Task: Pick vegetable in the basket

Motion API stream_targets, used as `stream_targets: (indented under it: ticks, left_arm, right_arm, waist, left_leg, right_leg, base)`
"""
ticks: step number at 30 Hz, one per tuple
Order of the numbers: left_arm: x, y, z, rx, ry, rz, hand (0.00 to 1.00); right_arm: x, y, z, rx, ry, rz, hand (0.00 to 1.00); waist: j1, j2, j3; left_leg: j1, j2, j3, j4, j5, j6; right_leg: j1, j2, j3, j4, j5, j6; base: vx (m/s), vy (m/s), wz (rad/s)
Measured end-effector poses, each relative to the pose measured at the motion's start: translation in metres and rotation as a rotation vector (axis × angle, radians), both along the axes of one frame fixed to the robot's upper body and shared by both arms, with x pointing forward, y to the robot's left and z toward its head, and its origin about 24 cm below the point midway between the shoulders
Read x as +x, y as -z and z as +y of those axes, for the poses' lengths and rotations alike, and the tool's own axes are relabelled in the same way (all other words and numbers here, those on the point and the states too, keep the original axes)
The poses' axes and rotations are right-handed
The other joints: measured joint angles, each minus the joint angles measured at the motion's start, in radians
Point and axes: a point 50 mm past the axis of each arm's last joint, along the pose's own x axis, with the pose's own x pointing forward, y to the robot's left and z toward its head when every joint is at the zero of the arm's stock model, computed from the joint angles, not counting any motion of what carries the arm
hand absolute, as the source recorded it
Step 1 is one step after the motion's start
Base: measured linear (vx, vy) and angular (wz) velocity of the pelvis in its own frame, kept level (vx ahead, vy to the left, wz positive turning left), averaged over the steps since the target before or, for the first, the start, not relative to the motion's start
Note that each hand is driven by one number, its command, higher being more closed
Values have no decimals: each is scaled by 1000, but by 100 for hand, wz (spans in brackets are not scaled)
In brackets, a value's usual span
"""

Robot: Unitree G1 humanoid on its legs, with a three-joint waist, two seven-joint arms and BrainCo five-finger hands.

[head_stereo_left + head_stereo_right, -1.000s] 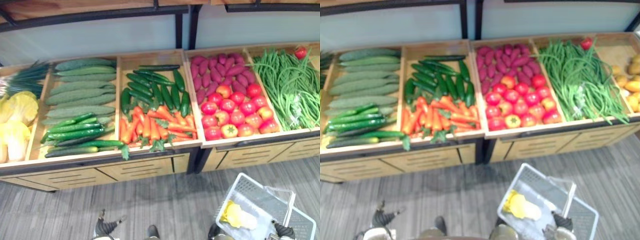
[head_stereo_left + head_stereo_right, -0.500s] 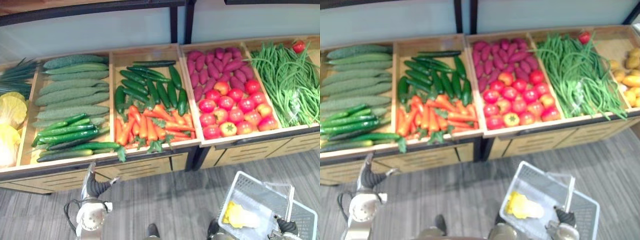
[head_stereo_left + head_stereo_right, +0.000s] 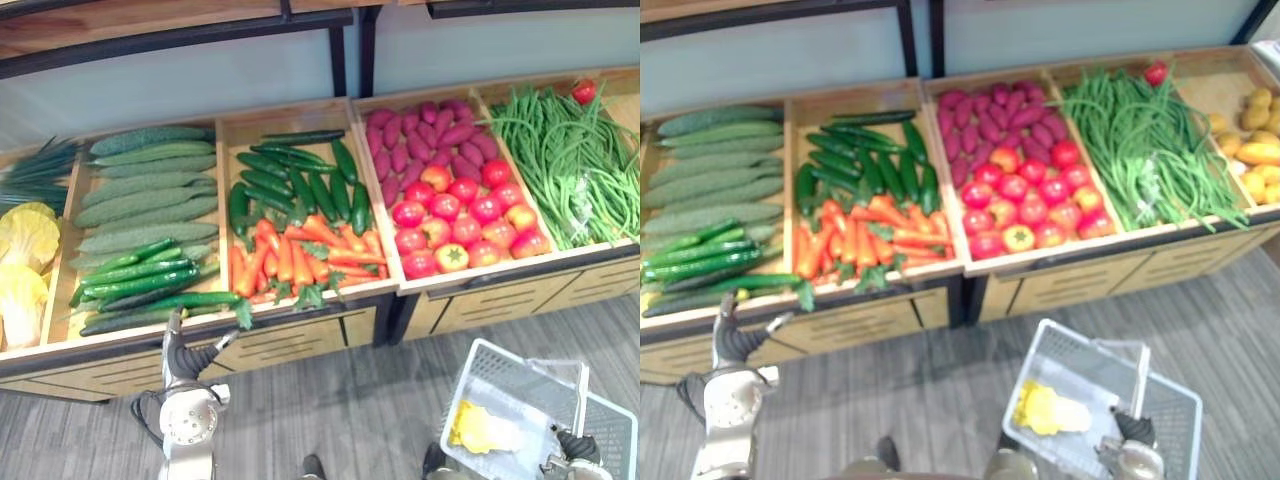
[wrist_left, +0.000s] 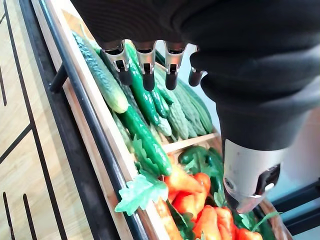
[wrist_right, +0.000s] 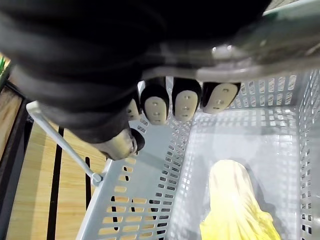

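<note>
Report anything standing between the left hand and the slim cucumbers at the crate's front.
Only the crate's front rim: the open left hand is low before it, the slim cucumbers just behind it. Nothing else visible blocks them.

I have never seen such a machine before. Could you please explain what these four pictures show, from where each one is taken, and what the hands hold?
This is a humanoid robot standing before a vegetable stand. Two pictures come from cameras in its head, looking down; the other two come from a camera on each wrist. The wooden stand holds cucumbers, carrots, tomatoes and green beans. The left hand, its fingers open and holding nothing, hovers at the front edge near the cucumbers. The right hand has its fingers curled round the handle of a white basket; a yellow leafy vegetable lies inside it.
</note>
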Motion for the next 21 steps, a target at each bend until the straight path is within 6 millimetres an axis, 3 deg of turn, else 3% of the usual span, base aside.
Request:
stream_targets:
  ticks: [3,9,13,15,21]
  left_arm:
    - [10,2,0,-55,-28,-12,0]
    - [49,8,-5,-209,-78,-16,0]
    - [67,0,-6,-263,-103,-59,0]
    - [76,-3,-7,-280,-107,-68,0]
    - [87,-9,-9,-283,-123,-71,0]
  right_arm:
    - [1,0,1,-9,-28,12,100]
    - [7,0,8,-4,-93,32,100]
    - [13,-2,10,-15,-125,19,100]
    - [12,-2,11,-15,-127,22,100]
    - [17,-4,13,-22,-148,12,100]
  waist:
    - [-9,-1,-2]
    - [-22,0,-18]
    - [-49,0,-18]
    - [-49,0,-17]
    - [-70,-3,-16]
  left_leg:
    - [3,-3,3,0,0,0]
    - [15,-1,26,1,0,0]
    - [16,-1,29,1,0,0]
    - [16,0,30,0,0,-1]
    - [16,9,34,-1,-5,-7]
  right_leg:
    - [8,2,9,-22,18,1]
    - [14,11,37,-57,43,-3]
    - [13,15,45,-67,51,-6]
    - [8,18,52,-68,53,-6]
    - [-1,30,67,-76,57,-8]
  base:
    - [-27,8,-7]
    - [-37,-4,-14]
    - [-21,-12,-8]
    - [0,-13,-13]
    - [12,-18,-9]
